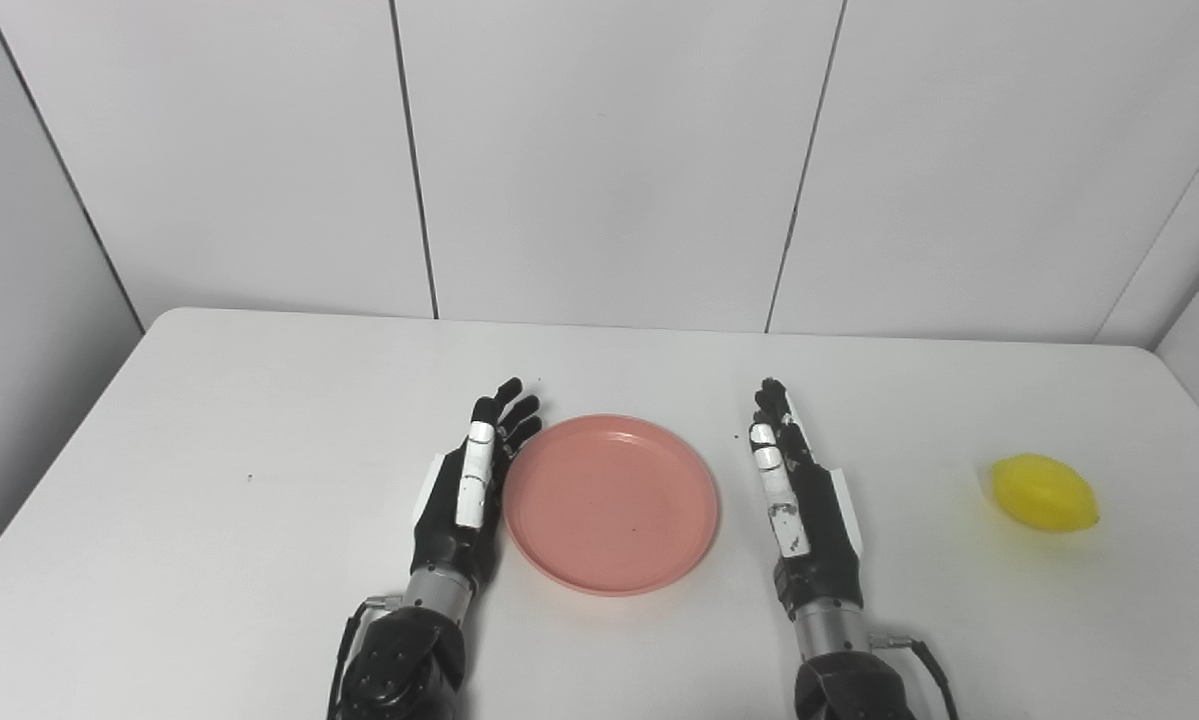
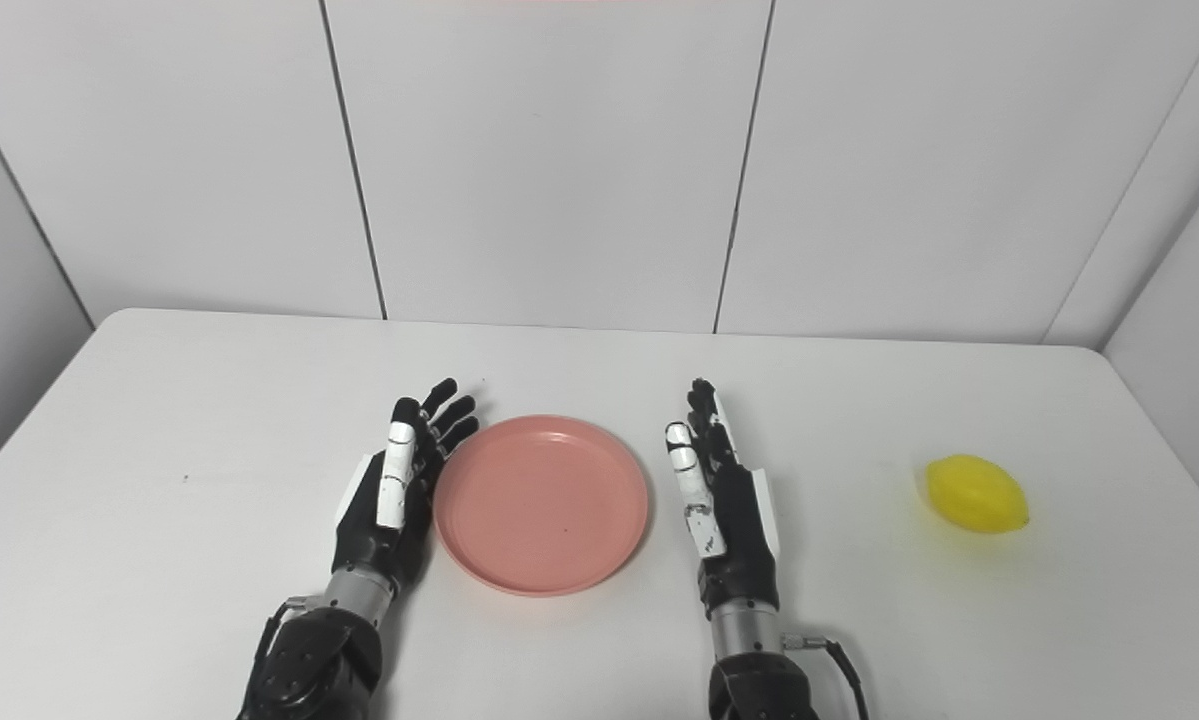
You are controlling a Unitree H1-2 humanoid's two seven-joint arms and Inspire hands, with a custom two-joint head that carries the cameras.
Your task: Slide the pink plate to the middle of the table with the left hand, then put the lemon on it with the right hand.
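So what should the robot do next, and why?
Probably reach the right hand over to the lemon. The plate already sits near the middle of the table beside the left hand, empty, and the lemon lies far to the right, untouched.

A white table [image 1: 259, 480] is filling the lower half of both views, its far corners rounded and its far edge running level beneath the wall. Behind it, a pale panelled wall [image 1: 599, 150] is rising to the top of the frame, divided by thin dark vertical seams [image 1: 414, 160]. At the left and right, side walls [image 2: 1174, 260] are angling in toward the table, closing it into a shallow booth. Soft, even light is falling across the matte tabletop, and a few tiny dark specks [image 1: 250, 477] are showing on it.
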